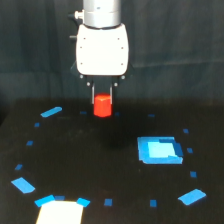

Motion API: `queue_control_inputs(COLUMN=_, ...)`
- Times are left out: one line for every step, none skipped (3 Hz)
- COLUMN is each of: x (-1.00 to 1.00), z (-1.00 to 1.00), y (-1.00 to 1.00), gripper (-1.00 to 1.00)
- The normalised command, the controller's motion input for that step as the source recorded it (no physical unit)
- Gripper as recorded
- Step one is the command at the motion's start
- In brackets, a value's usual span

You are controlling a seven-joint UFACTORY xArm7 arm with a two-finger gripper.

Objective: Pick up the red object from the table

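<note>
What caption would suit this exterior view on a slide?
Robot gripper straddling a small red object above a black table dotted with blue tape marks.

The surface (75,160) looks matt black; the red object (102,105) smooth, perhaps plastic; the pincer (103,95) housing is glossy white under a metallic collar.

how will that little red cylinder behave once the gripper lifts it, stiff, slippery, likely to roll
The red object looks like a plain solid cylinder, so probably stiff and light. Its sides seem smooth and curved, so it could slip or twist between the fingers of the gripper. If dropped on its side on the table, it would likely roll.
</note>
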Motion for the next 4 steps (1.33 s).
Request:
queue_control_inputs(x=-0.22, z=-0.54, y=0.09, gripper=-0.49)
queue_control_inputs(x=-0.45, z=1.00, y=0.02, gripper=-0.87)
queue_control_inputs(x=-0.60, z=0.11, y=-0.08, gripper=-1.00)
queue_control_inputs(x=0.74, z=0.15, y=-0.07, gripper=-0.57)
